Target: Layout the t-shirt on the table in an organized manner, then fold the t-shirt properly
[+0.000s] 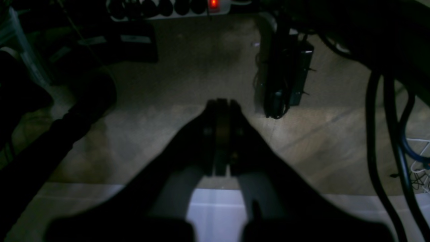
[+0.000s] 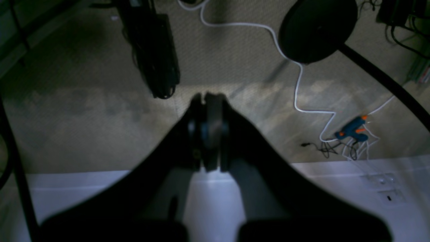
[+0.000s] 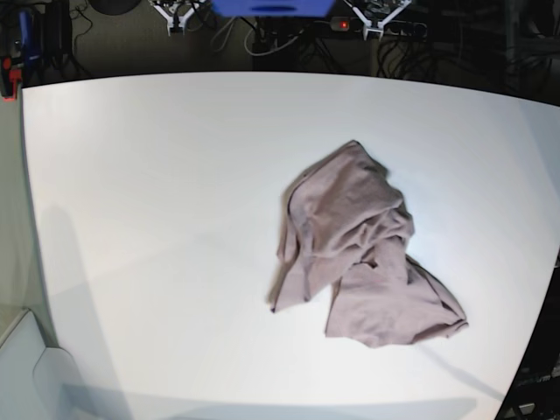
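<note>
On the white bench [image 3: 157, 192], right of centre, the t-shirt [image 3: 359, 249] lies crumpled and untouched: nothing is laid out, and all folding remains. Both grippers show at the top edge of the base view. Left pincer [image 1: 221, 105] and right pincer [image 2: 209, 98] are both closed, empty, over dim floor.

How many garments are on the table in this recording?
1. A crumpled mauve-pink t-shirt lies right of centre on the white table in the base view. Nothing else could be hiding beneath it that I can tell.
</note>
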Tool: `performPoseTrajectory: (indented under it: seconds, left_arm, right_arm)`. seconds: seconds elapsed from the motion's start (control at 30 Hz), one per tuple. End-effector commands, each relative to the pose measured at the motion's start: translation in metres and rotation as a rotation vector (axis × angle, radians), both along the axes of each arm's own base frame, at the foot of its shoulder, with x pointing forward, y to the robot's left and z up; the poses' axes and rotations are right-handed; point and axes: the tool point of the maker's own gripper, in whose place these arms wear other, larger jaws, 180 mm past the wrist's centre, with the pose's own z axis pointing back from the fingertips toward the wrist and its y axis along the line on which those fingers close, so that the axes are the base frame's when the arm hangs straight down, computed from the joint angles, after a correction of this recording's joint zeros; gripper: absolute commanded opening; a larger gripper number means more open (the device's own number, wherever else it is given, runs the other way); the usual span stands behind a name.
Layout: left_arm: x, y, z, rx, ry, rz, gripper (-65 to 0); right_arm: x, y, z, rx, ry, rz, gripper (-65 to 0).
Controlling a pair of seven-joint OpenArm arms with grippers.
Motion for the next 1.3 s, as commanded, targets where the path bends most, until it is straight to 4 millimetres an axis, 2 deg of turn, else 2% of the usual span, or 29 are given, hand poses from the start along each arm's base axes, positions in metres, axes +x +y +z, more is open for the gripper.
performPoseTrajectory:
  seconds: [0.0, 0.17, 0.27, 0.33, 0.5, 0.6, 0.73, 0.87, 1.0, 1.27]
  left_arm:
    - [-0.002, 0.002, 0.0, 0.01, 0.001, 0.003, -64.8]
    - [-0.003, 0.002, 0.0, 0.01, 0.002, 0.005, -64.8]
    - [-0.014, 0.003, 0.001, 0.01, 0.014, 0.005, -64.8]
    - [-0.01, 0.001, 0.004, 0.004, -0.013, 0.002, -64.8]
    - [-0.01, -0.003, 0.021, -0.011, -0.104, -0.011, -64.8]
    - [-0.006, 0.006, 0.034, -0.001, -0.155, -0.027, -64.8]
    - [-0.008, 0.011, 0.044, 0.005, -0.184, -0.039, -64.8]
    - [-0.011, 0.021, 0.054, 0.018, -0.203, -0.055, -64.8]
    - [-0.011, 0.018, 0.062, 0.012, -0.224, -0.06, -64.8]
    - [-0.009, 0.008, 0.087, -0.011, -0.289, -0.067, -64.8]
  right_arm:
    - [-0.003, 0.0, 0.0, 0.012, -0.006, 0.003, -65.0]
    - [-0.005, -0.001, 0.001, 0.01, -0.059, 0.01, -65.0]
    - [-0.012, -0.002, 0.002, 0.007, -0.076, 0.012, -65.0]
    - [-0.018, -0.002, 0.003, 0.007, -0.085, 0.014, -65.0]
    - [-0.037, -0.011, 0.007, -0.007, -0.115, 0.024, -65.0]
    - [-0.046, -0.026, 0.013, -0.03, -0.141, 0.037, -65.0]
    - [-0.046, -0.03, 0.031, -0.035, -0.225, 0.062, -65.0]
    - [-0.036, -0.036, 0.059, -0.044, -0.331, 0.095, -65.0]
    - [-0.027, -0.036, 0.081, -0.043, -0.399, 0.116, -65.0]
    - [-0.024, -0.035, 0.104, -0.04, -0.419, 0.134, -65.0]
